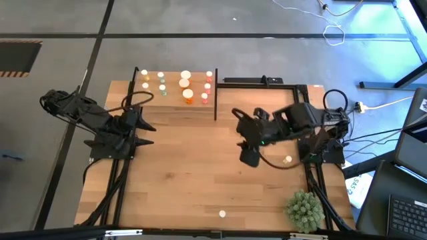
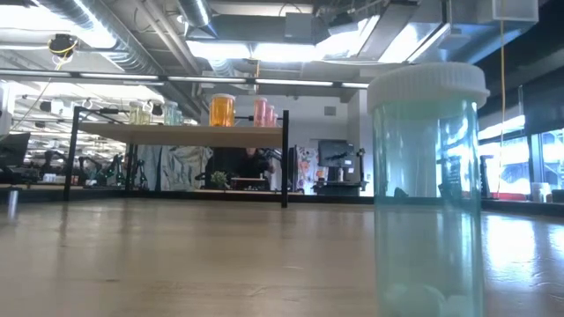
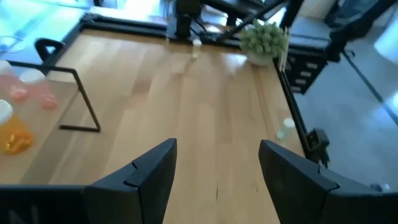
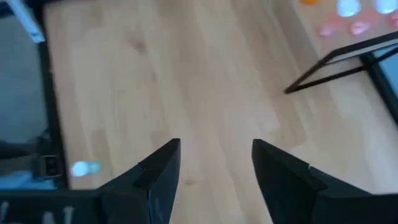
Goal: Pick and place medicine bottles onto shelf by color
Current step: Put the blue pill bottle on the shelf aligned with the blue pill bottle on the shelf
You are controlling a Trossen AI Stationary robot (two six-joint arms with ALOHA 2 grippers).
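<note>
Most medicine bottles [image 1: 186, 87] stood on the shelf [image 1: 175, 105]. Near it, the left gripper [image 1: 148, 127] and right gripper [image 1: 235, 113] hung with fingers partly apart, holding nothing. One pale green bottle [image 2: 428, 189] stood far from the shelf.

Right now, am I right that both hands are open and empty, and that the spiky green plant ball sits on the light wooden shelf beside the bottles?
Not quite: the spiky green plant ball sits on the large wooden tabletop at its near right corner, far from the light wooden shelf, as the high view shows. The left hand and right hand are indeed open and empty.
</note>
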